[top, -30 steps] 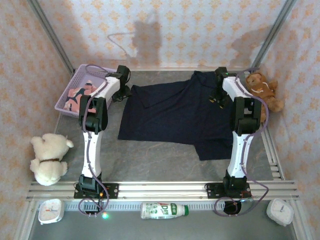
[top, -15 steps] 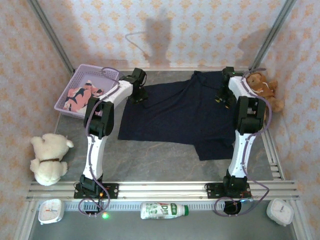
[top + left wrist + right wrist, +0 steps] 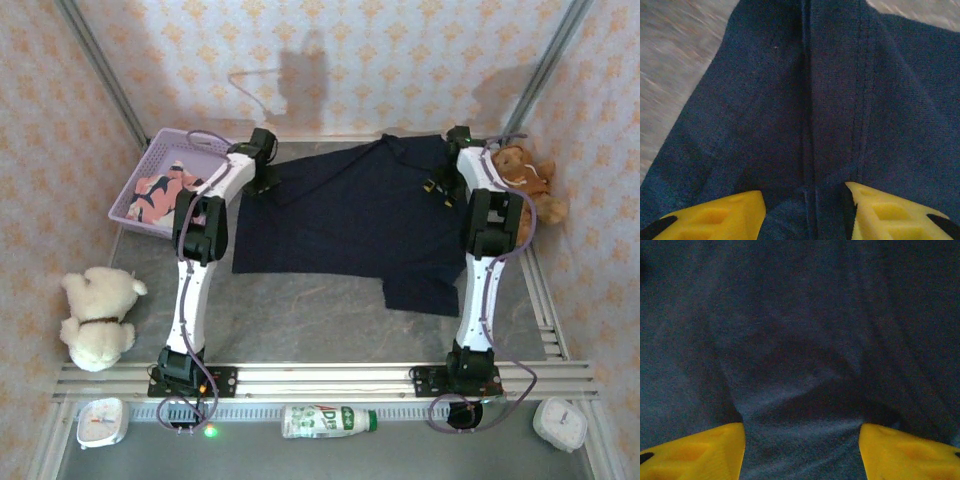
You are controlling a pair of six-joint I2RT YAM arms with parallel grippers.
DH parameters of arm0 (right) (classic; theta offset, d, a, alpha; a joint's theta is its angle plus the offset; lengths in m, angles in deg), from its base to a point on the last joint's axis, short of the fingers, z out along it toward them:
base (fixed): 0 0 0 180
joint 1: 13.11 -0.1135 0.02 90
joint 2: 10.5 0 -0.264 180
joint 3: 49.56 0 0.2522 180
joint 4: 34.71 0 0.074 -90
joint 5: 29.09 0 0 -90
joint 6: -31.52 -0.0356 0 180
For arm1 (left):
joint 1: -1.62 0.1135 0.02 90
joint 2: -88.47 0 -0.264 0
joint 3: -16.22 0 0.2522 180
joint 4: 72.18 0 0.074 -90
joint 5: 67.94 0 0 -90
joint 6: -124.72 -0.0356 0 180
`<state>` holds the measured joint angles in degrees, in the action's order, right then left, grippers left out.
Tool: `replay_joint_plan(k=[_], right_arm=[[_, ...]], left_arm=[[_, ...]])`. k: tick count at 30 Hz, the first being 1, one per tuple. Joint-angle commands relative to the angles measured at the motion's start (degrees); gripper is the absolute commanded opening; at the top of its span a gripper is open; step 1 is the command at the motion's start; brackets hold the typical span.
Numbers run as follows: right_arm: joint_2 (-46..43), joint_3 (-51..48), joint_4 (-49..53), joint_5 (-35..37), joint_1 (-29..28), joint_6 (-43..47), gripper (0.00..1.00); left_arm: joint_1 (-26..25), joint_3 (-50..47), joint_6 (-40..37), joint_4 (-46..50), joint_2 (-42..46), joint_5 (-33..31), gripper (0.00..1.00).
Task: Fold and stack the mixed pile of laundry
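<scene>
1. Grey worktop [image 3: 330, 330], papered walls: the navy garment [image 3: 350, 220] lies spread at centre.
2. Left fingers [image 3: 715, 215] stand open astride a ridge at its far-left edge. Right fingers [image 3: 690, 450] straddle far-right cloth; grasp cannot be told.
3. Step: flattening. Next, probably: more flattening.
4. Shark-print garment [image 3: 160, 190] sits in the lavender basket [image 3: 125, 215]. Brown teddy bear [image 3: 525, 180] crowds the right arm.
</scene>
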<state>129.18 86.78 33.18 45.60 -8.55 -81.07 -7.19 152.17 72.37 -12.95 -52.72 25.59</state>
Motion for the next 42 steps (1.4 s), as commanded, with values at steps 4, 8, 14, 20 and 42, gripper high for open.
replay_joint_plan(k=[4, 8, 14, 20, 42], right_arm=[[3.5, 5.9, -1.6, -4.6, 0.1, 1.6, 0.65], [-0.6, 5.0, -2.2, -5.3, 0.1, 2.7, 0.68], [-14.8, -8.1, 0.8, 1.2, -0.6, 1.7, 0.74], [-29.7, -27.2, 4.0, 6.9, -2.2, -0.7, 0.71], [-67.6, -82.9, -4.5, 11.1, -10.7, -16.4, 0.59]], left_arm=[[1.4, -1.1, -0.3, 5.5, -0.5, -3.2, 0.49], [1.4, -2.3, -0.6, 4.4, 2.5, -0.5, 0.61], [0.2, 0.1, -5.4, 6.4, 7.1, 3.5, 0.75], [-1.0, -8.2, -6.5, 3.5, 14.7, 5.1, 1.00], [-13.4, -41.2, 3.4, -7.9, 35.7, 1.5, 1.00]])
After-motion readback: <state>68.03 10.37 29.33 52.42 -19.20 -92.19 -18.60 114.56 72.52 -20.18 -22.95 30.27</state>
